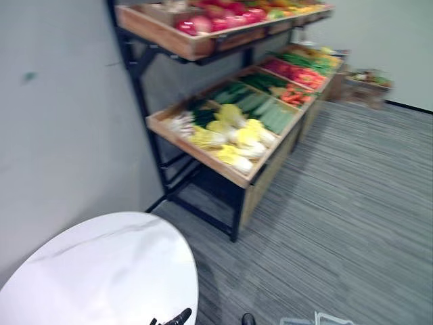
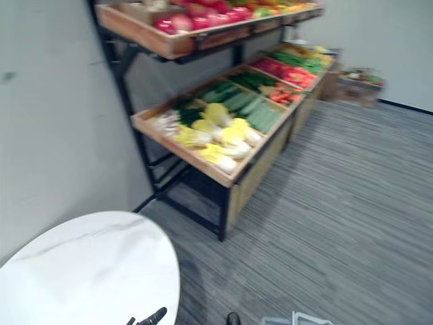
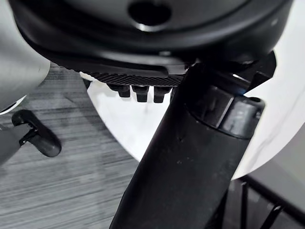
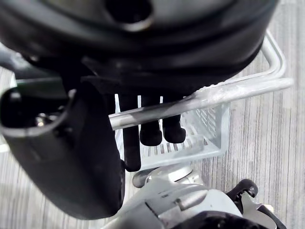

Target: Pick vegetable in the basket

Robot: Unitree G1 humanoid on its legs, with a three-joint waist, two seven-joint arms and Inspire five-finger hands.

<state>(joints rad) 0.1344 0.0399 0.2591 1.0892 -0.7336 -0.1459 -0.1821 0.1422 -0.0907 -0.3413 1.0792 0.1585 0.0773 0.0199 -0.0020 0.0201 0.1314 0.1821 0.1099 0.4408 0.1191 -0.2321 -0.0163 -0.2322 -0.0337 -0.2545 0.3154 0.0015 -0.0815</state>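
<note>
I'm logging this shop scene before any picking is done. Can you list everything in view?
Table: one, white, round, near left.
Produce rack: one, wood trays on a black frame, two tiers, along the left wall.
Leafy vegetables: several, yellow-white, near end of the lower tier.
Long vegetables: several, green, lower tier behind the leafy ones.
Red and orange produce: several, far end of the lower tier.
Red-pink produce: several, upper tier.
Crate: one, brown, far across the floor.
Basket: one, pale grey, hanging by its handle.
Floor: grey, striped.
Left robot hand: dark, by the table's edge.
Right robot hand: dark, hooked round the basket's handle.
</note>
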